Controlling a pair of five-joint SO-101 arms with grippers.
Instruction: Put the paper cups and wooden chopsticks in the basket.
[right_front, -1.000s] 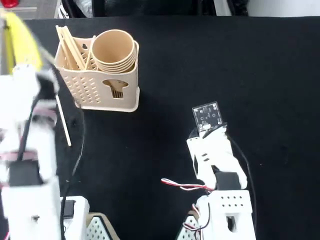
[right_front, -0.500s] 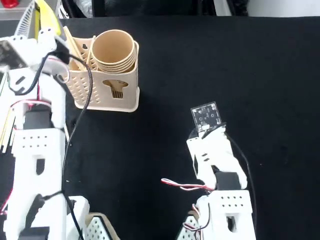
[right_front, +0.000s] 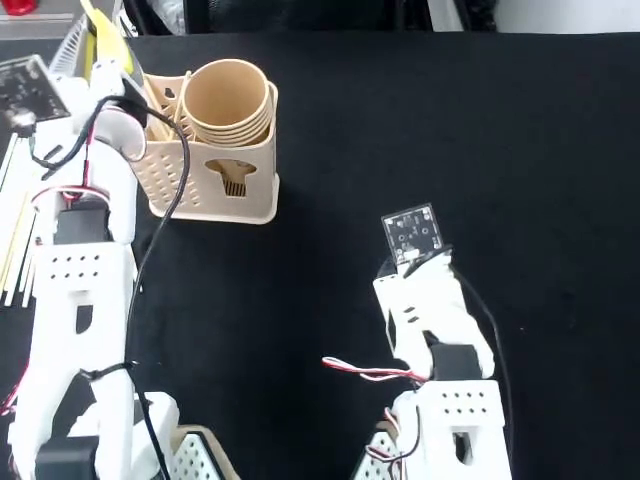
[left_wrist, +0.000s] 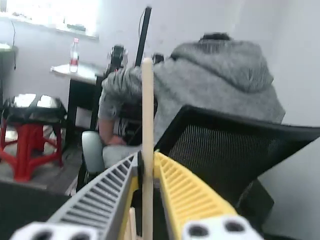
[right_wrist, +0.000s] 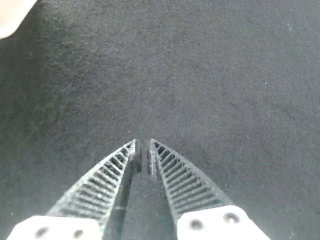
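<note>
The right gripper (right_wrist: 142, 142) hung over the table (right_wrist: 225, 75), which was covered in black, faintly speckled cloth. Its two ribbed fingers (right_wrist: 182, 182) met at the tips, with nothing held between them. Taking the way the fingers pointed as twelve o'clock, a cream-coloured corner (right_wrist: 11, 15) of some object lay at about ten o'clock, well apart from the tips. Too little of it showed to tell what it was.
</note>
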